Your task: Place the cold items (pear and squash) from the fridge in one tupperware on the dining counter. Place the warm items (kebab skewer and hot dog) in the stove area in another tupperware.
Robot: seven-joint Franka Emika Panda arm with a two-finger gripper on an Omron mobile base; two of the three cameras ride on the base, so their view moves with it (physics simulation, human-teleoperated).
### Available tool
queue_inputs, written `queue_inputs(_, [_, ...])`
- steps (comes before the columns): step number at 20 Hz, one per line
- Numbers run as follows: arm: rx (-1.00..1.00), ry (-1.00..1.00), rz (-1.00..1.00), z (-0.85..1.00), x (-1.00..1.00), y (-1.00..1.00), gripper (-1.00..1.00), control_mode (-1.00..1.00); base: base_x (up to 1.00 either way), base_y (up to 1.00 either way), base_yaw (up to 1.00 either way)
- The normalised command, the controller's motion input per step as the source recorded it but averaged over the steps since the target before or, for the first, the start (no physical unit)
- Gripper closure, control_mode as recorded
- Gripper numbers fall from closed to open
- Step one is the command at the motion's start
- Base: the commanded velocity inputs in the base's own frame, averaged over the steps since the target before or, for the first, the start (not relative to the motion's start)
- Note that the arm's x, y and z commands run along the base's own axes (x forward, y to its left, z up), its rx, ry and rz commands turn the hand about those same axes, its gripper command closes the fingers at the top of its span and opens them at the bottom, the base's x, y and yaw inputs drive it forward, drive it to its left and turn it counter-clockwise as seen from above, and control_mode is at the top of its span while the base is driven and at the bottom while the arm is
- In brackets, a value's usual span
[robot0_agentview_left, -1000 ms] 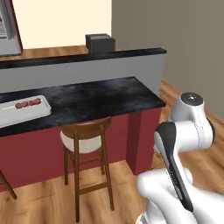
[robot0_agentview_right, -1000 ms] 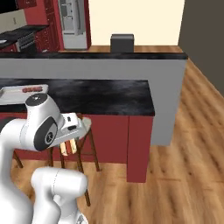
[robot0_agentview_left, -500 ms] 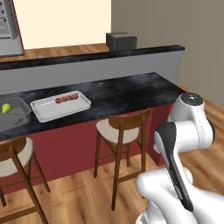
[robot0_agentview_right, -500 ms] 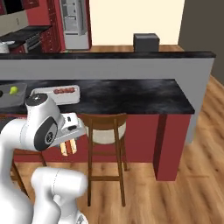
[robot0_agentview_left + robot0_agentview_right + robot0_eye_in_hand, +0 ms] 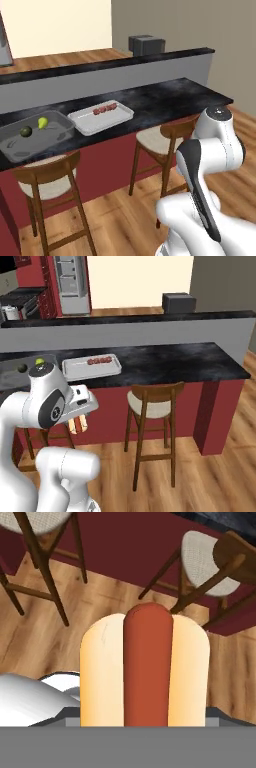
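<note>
My gripper [image 5: 80, 417] is shut on the hot dog [image 5: 145, 672], a sausage in a pale bun, held low in front of the dining counter [image 5: 165, 97]. The bun hides my fingertips in the hand view. In the right base view the hot dog [image 5: 76, 426] hangs under my hand. On the counter a deep grey tupperware tub [image 5: 56, 136] holds the pear [image 5: 43, 121] and the dark squash [image 5: 26, 131]. To its right, the shallow pale tray [image 5: 85, 125] holds the kebab skewer [image 5: 104, 108]. The fridge [image 5: 70, 278] stands far back.
Wooden stools [image 5: 50, 180] [image 5: 162, 140] stand against the dark red base, and one [image 5: 150, 401] is right of my arm. A black box [image 5: 146, 45] sits behind the raised back wall. Wooden floor lies below my hand.
The base has driven along the counter, so the whole scene slid right and the tray and tub came fully into view. The hot dog stays in my grip.
</note>
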Motion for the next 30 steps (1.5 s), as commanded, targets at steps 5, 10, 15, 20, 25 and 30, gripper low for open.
queue_inputs(5, [0.00,0.00,0.00,0.00,0.00,0.00,1.00,1.00,0.50,0.63,-0.25])
queue_inputs(10, [0.00,0.00,0.00,0.00,0.00,0.00,1.00,1.00,0.64,0.04,-0.15])
queue_inputs(15, [0.00,0.00,0.00,0.00,0.00,0.00,1.00,1.00,0.56,0.00,-0.13])
queue_inputs(20, [0.00,0.00,0.00,0.00,0.00,0.00,1.00,1.00,0.55,0.00,-0.12])
queue_inputs(25, [0.00,0.00,0.00,0.00,0.00,0.00,1.00,1.00,0.59,0.01,-0.09])
queue_inputs(30, [0.00,0.00,0.00,0.00,0.00,0.00,1.00,1.00,0.82,0.04,-0.05])
